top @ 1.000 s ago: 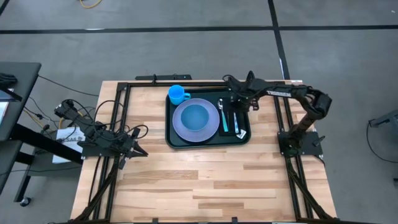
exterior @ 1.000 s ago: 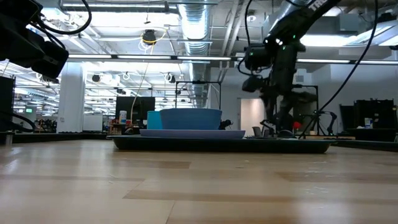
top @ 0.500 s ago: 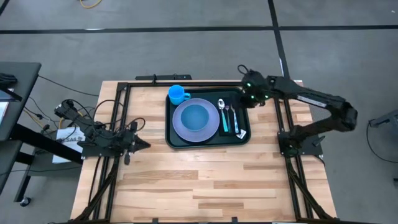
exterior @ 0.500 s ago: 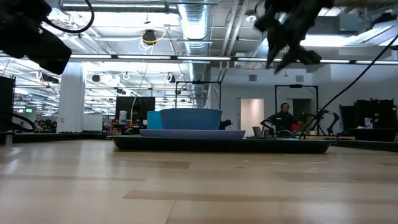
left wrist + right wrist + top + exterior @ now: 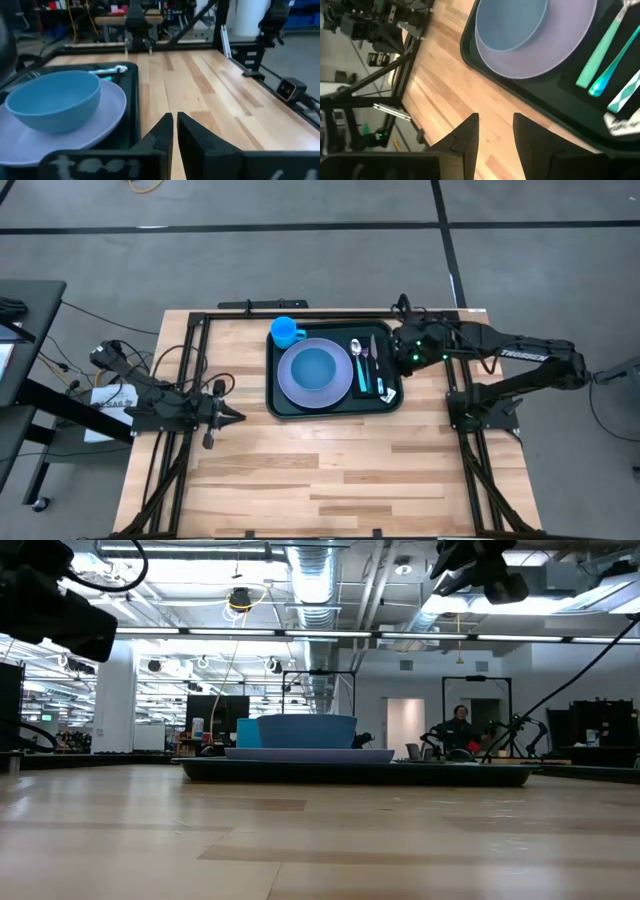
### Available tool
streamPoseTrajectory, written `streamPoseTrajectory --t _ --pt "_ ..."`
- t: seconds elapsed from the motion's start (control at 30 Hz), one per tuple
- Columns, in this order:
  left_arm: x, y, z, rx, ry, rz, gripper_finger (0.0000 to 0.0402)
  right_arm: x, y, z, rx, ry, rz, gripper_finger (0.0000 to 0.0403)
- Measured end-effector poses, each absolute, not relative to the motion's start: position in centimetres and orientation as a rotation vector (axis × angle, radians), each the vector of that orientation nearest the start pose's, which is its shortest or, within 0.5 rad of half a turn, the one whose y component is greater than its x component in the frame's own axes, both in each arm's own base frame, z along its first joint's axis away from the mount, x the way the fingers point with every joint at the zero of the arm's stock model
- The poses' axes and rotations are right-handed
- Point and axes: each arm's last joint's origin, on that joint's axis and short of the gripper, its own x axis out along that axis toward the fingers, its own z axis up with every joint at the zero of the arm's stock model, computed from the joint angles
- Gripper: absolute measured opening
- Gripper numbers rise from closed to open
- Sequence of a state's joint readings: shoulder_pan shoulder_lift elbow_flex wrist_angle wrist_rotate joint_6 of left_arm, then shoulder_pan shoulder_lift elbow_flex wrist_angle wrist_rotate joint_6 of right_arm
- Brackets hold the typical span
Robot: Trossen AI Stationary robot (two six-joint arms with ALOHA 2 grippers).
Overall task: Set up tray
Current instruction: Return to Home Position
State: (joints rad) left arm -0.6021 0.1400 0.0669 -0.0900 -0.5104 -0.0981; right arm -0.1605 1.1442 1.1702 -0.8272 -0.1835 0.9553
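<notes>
The dark green tray (image 5: pixel 335 408) lies flat on the far middle of the table. On it are a lavender plate (image 5: pixel 292 385) with a blue bowl (image 5: pixel 315 367), a blue cup (image 5: pixel 285 332), and a black napkin (image 5: pixel 390 370) with three utensils (image 5: pixel 368 365) laid side by side. My right gripper (image 5: pixel 400 345) is open and empty, raised above the tray's right rim. It shows high up in the low view (image 5: pixel 480 565). My left gripper (image 5: pixel 232 417) is shut and empty at the table's left side, left of the tray.
Black frame rails (image 5: pixel 200 360) run along the table's left, right and far edges. Bare wood (image 5: pixel 330 470) fills the near half of the table. A person (image 5: pixel 458 725) stands in the room far behind the table.
My right gripper has risen from low over the napkin and utensils and drawn back toward the table's right edge. It now hangs high beside the tray's right rim. The utensils lie uncovered on the napkin.
</notes>
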Motion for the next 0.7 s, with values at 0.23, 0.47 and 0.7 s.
streamPoseTrajectory --t 0.23,0.47,0.7 --pt "8.8 -4.6 16.7 0.000 0.153 -0.106 0.0015 23.3 -1.1 33.3 0.991 0.803 -0.317 0.0113" --pt "8.7 -4.8 16.6 0.000 0.156 -0.123 0.0015 26.1 0.4 36.4 0.204 0.384 -0.127 0.0113" --pt "8.7 -4.8 16.6 -0.004 0.156 -0.119 0.0015 24.0 -0.9 38.3 -0.070 0.181 0.135 0.0113"
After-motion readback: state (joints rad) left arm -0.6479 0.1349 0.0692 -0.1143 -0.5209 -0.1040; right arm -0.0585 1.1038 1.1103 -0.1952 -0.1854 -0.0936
